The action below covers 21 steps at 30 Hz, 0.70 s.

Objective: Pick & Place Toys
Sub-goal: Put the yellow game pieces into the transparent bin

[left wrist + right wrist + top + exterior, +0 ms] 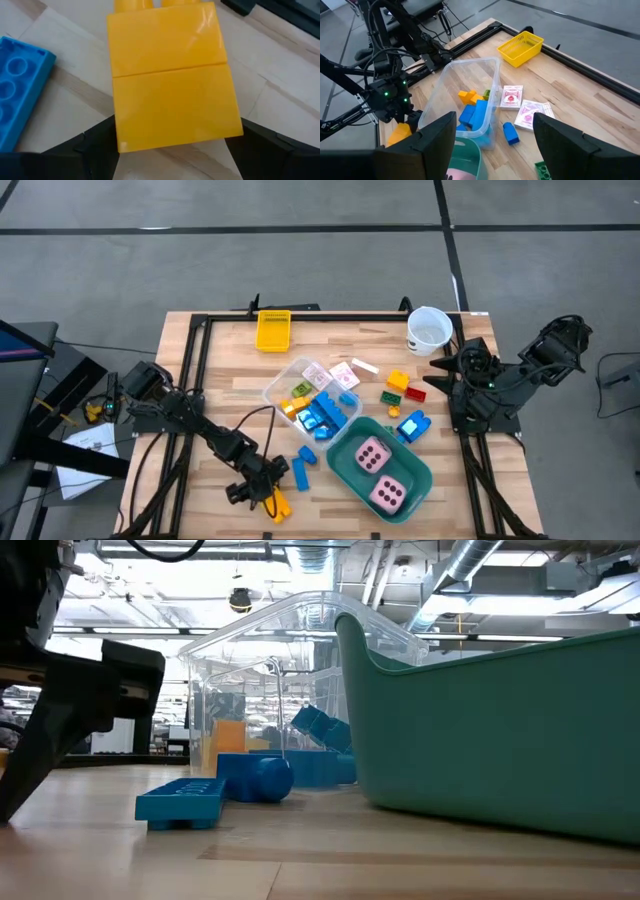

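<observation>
My left gripper (270,496) is near the table's front edge, shut on a yellow brick (172,80), which also shows in the high view (279,506). Two blue bricks (301,465) lie on the table beside it. A clear tub (308,393) holds blue, yellow, orange and green bricks. Two pink dice (379,474) lie in the teal tub (345,458). Pink-white cards (344,374) and yellow, red, green and blue bricks (404,398) lie on the table right of the clear tub. My right gripper (495,150) waits open and empty at the table's right side. My left gripper pinches the yellow brick between its two fingers, on two opposite side faces (125,135) at the end away from the studs. The fingers (95,147) slant down from the table's left. I cannot tell whether the brick is clear of the table.
A white cup (428,330) stands at the far right and a yellow basket (273,330) at the far edge. A black frame (195,355) runs along the table's sides. Bare wood lies at the table's near left.
</observation>
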Each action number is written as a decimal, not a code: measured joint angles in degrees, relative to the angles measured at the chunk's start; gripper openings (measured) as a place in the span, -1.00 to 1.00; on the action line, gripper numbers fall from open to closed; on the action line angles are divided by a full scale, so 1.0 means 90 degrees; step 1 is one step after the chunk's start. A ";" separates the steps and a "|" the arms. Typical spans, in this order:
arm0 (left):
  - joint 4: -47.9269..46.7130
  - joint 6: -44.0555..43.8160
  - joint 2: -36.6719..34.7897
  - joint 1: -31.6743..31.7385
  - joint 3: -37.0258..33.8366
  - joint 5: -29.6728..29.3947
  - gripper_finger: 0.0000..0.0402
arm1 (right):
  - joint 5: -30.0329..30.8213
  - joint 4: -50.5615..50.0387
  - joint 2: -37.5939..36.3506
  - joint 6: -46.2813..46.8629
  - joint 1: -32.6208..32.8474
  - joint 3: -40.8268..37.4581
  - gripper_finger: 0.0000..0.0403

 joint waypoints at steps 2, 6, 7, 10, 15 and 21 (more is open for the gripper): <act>0.0067 -0.0134 0.0000 -0.0001 -0.0003 0.0020 0.56 | 0.0000 -0.0001 0.0000 -0.0002 0.0000 0.0000 0.26; 0.0089 -0.0298 0.0000 -0.0009 -0.0003 0.0065 0.55 | 0.0000 -0.0003 0.0000 0.0000 0.0000 0.0000 0.26; 0.0092 -0.0319 0.0000 -0.0009 -0.0003 0.0068 0.54 | 0.0000 -0.0003 0.0000 0.0000 0.0000 0.0000 0.26; 0.0092 -0.0436 -0.0035 -0.0009 -0.0003 0.0064 0.50 | 0.0000 -0.0003 0.0000 0.0000 -0.0002 0.0000 0.26; 0.0162 -0.0853 -0.0203 -0.0006 -0.0010 -0.0148 0.47 | 0.0000 0.0000 0.0000 -0.0097 -0.0002 0.0000 0.26; 0.0064 -0.1526 -0.0787 -0.0006 -0.0010 -0.0946 0.47 | 0.0000 -0.0004 -0.0007 -0.0175 -0.0003 0.0000 0.26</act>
